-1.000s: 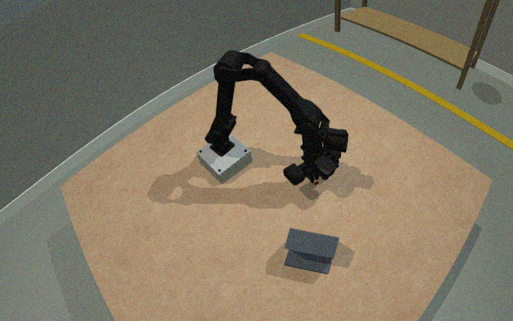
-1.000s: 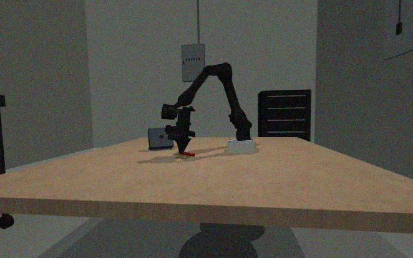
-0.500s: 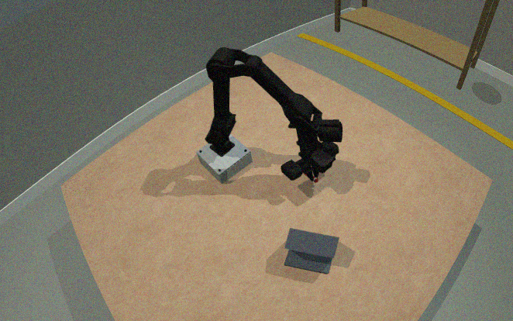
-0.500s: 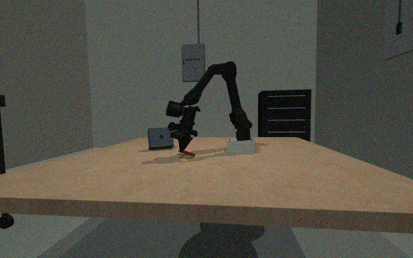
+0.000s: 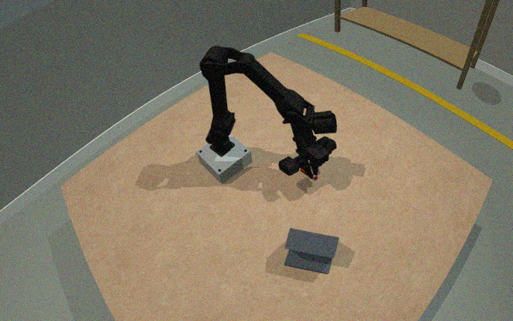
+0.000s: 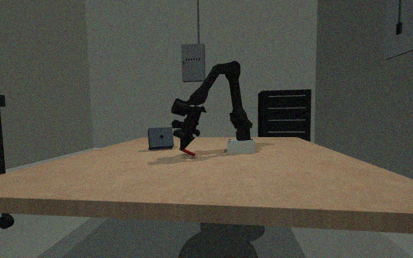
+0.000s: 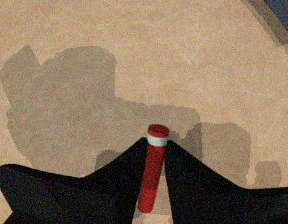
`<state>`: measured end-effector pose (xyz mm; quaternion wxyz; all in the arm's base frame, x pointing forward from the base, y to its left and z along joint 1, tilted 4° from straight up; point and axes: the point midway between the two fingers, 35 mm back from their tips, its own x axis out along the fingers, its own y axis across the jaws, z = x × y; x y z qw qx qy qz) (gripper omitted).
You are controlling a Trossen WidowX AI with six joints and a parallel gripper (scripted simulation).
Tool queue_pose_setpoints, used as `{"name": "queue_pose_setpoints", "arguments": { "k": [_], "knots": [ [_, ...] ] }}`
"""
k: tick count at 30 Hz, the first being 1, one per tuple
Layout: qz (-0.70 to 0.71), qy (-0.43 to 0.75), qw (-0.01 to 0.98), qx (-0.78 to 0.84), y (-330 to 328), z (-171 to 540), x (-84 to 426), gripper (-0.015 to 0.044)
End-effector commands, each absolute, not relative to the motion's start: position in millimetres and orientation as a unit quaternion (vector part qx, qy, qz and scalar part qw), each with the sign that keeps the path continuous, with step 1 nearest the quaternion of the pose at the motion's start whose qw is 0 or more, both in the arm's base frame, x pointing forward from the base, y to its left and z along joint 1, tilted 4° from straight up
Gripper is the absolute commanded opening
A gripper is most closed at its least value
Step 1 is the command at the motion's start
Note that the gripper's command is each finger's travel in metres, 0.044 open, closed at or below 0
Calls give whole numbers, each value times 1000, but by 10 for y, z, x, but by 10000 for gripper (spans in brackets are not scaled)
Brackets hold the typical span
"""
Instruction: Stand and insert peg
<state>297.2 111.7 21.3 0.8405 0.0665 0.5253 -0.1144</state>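
The red peg (image 5: 302,170) (image 6: 188,152) (image 7: 153,167) is tilted, with its white-banded end higher at the fingertips and its plain end sloping down toward the robot base side. My gripper (image 5: 313,174) (image 6: 181,148) (image 7: 155,144) is shut on the peg near the white band, low over the table. Whether the plain end touches the table is not clear. The sloped panel (image 5: 312,241) (image 6: 154,141) (image 7: 282,12) stands apart from the gripper; its hole (image 6: 161,136) shows as a dark spot in the exterior view, and the top view shows the panel's back.
The arm's pale base block (image 5: 228,159) (image 6: 241,146) sits on the wooden table (image 5: 194,239) (image 6: 233,179), on the other side of the gripper from the panel. The arm's shadow falls around the peg. A shelf (image 5: 406,33) stands beyond the table.
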Motion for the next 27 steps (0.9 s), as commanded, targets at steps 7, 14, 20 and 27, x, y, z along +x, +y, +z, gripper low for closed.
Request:
{"name": "queue_pose_setpoints", "arguments": {
  "k": [7, 14, 20, 27],
  "knots": [
    [-118, 489, 862, 62, 1133, 250, 2920, 49],
    [-120, 463, 876, 58, 1144, 272, 2881, 49],
    [-121, 440, 888, 55, 1155, 288, 2845, 49],
    [-123, 413, 901, 51, 1167, 304, 2803, 49]
  ]
}}
